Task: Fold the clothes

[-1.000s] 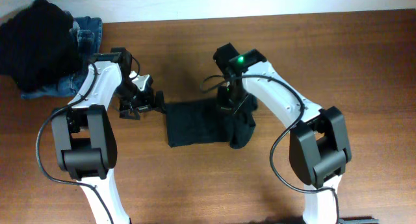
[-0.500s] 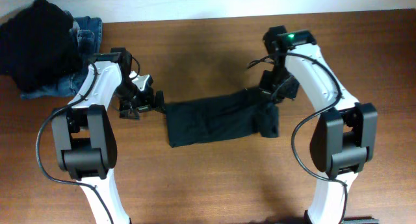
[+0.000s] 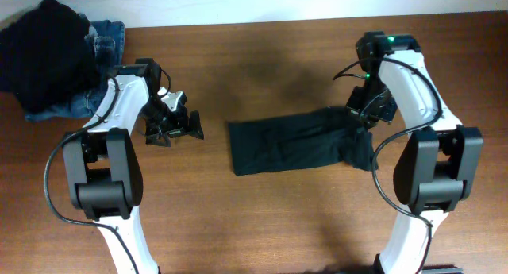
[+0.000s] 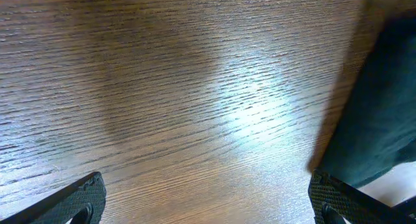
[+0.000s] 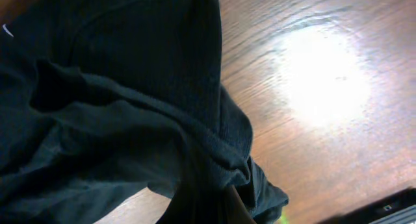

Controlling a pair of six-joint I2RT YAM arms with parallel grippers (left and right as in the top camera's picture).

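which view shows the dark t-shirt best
Overhead: the whole T-shirt lies stretched in a long band on the table, right end bunched at the right gripper. Right wrist shows only close-up folds; left wrist only an edge.

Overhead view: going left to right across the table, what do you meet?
Dark pile → left gripper, open → T-shirt → right gripper, shut on the T-shirt's right end.
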